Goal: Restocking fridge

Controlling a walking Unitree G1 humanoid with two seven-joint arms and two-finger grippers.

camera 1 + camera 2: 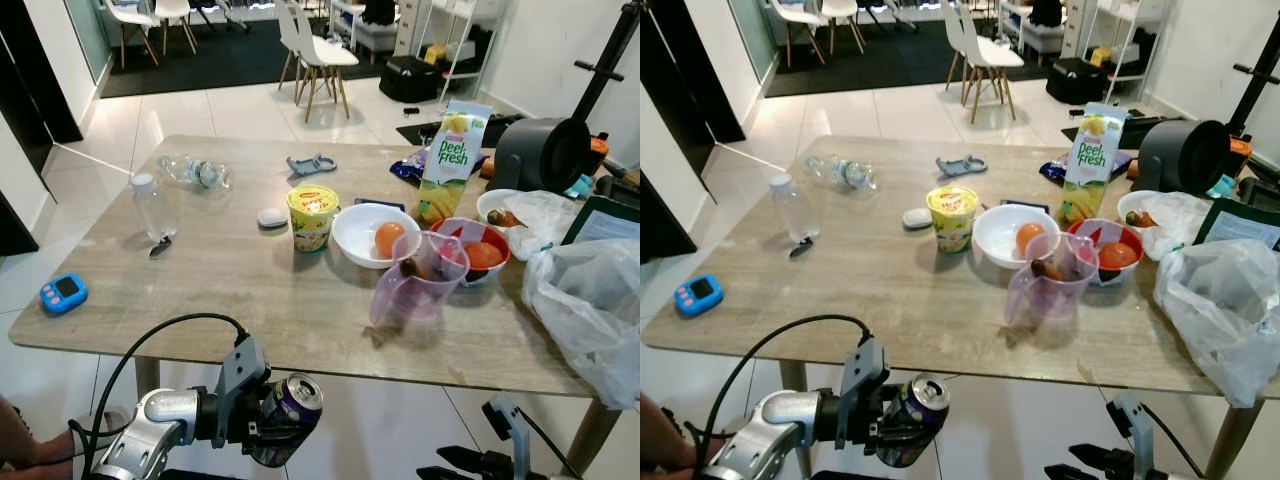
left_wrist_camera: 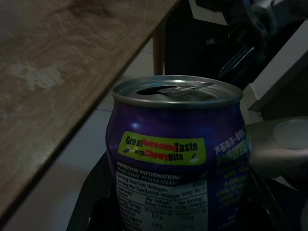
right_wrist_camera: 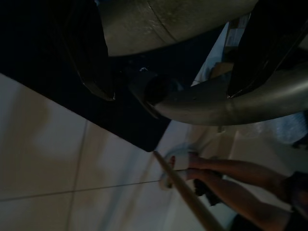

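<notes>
The left gripper [image 1: 262,420] is closed on an opened purple aluminium drink can [image 1: 287,418], held below the near edge of the wooden bench [image 1: 250,290]. The can's long axis tilts toward the bench. The right gripper [image 3: 168,53] hangs low, fingers apart and empty.

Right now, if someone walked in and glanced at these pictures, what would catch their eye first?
Probably the purple can, gripped by the left gripper below the near edge of the wooden table, its top already opened. Next, the tall juice carton standing at the table's far right, behind a white bowl holding an orange.
</notes>
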